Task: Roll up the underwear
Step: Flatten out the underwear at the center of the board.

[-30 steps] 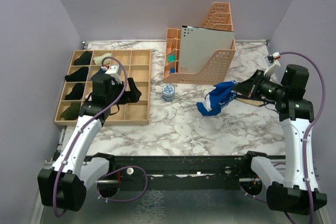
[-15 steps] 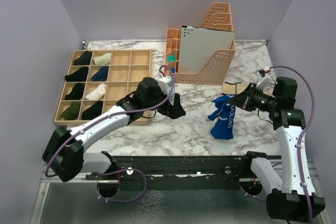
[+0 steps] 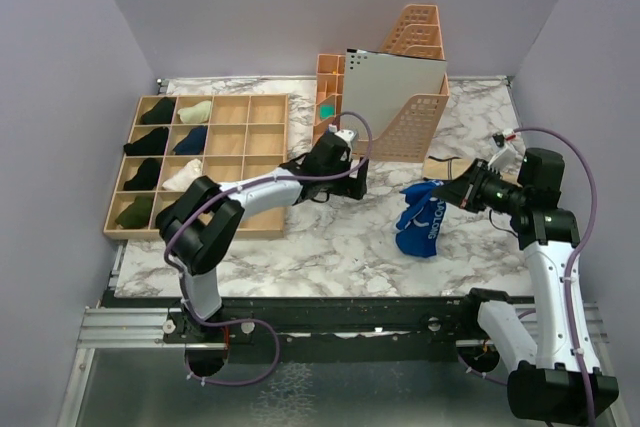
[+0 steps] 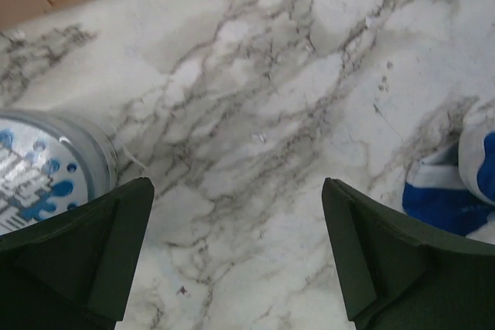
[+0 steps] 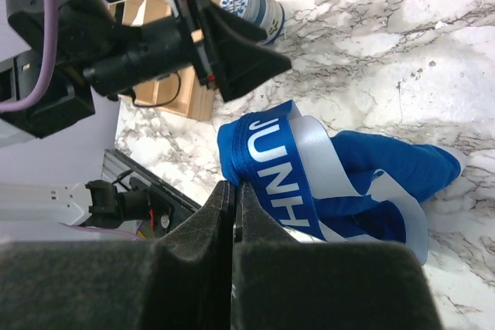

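The blue underwear (image 3: pixel 420 219) with a white-lettered waistband hangs bunched from my right gripper (image 3: pixel 447 193), its lower end on the marble table. In the right wrist view the right gripper (image 5: pixel 234 188) is shut on the waistband edge of the underwear (image 5: pixel 348 183). My left gripper (image 3: pixel 356 183) is stretched out low over the table, just left of the underwear and apart from it. In the left wrist view the left gripper (image 4: pixel 236 187) is open and empty, with a corner of the underwear (image 4: pixel 452 195) at the right edge.
A wooden divided tray (image 3: pixel 262 112) holding several rolled garments stands at the left. An orange file holder (image 3: pixel 405 127) and a small drawer unit (image 3: pixel 327 97) stand at the back. A round blue-and-white tin (image 4: pixel 42 171) sits beside the left finger.
My left arm has swung from the wooden tray across to the right, next to the underwear. My right gripper has drawn the underwear a little nearer and let it hang lower.
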Robot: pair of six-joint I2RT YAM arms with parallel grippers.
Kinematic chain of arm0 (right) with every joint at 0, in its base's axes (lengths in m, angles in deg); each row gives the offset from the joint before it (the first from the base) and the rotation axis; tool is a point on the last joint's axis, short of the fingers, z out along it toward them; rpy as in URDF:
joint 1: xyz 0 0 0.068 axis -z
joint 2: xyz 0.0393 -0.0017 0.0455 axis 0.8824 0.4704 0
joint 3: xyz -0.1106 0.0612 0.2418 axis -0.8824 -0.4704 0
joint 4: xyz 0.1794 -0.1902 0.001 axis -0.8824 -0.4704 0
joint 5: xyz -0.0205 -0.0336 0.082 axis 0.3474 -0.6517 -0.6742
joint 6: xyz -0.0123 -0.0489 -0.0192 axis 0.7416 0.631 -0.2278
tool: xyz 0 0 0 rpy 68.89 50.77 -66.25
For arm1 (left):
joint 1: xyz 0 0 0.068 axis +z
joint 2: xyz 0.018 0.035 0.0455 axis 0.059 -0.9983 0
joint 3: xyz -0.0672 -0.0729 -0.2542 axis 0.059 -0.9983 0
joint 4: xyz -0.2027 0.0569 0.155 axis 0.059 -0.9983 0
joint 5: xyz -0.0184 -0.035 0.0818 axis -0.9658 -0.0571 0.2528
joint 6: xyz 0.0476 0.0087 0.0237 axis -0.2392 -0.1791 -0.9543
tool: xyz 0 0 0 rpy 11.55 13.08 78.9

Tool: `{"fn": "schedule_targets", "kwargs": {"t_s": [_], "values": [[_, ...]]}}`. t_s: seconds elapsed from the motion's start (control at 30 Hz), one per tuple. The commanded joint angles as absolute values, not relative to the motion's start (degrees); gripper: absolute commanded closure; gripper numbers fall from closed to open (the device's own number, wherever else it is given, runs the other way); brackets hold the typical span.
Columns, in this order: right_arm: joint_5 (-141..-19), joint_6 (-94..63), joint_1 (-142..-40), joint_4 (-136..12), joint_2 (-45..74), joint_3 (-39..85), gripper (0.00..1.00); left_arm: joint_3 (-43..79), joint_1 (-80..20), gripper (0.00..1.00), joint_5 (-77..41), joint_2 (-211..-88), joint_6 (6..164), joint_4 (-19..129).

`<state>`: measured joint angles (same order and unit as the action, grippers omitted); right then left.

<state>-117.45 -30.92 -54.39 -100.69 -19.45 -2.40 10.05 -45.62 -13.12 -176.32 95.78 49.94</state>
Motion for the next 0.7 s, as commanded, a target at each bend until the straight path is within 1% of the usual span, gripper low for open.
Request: {"fn": "schedule_targets", "kwargs": {"t_s": [0.0,0.23,0.33,0.43,0.57,0.67], "values": [[-120.24,-31.5,-54.56,-98.37,-19.68,-3.57,0.96,17.17,-42.26,0.01,-5.66,-181.65,92.38,47.79],[-122.18,-23.3,-54.59,-106.3,-14.75,-0.51,0.96,23.01,-36.72,0.01,-5.53,-185.22,89.83,44.45],[-121.52,-22.42,-55.36,-107.59,-14.27,1.96,0.96,24.51,-35.89,0.01,-6.38,-186.08,87.66,43.49],[-122.1,-22.4,-56.73,-107.77,-12.74,3.51,0.96,25.94,-35.63,0.01,-10.22,-186.33,86.52,43.39],[-117.31,-21.83,-64.27,-109.17,-9.12,5.95,0.96,24.45,-35.77,0.01,-18.87,-182.3,87.71,45.79],[-112.62,-22.66,-72.03,-109.09,-6.23,8.58,0.97,21.9,-35.81,0.01,-21.01,-176.25,89.46,48.14]]}}
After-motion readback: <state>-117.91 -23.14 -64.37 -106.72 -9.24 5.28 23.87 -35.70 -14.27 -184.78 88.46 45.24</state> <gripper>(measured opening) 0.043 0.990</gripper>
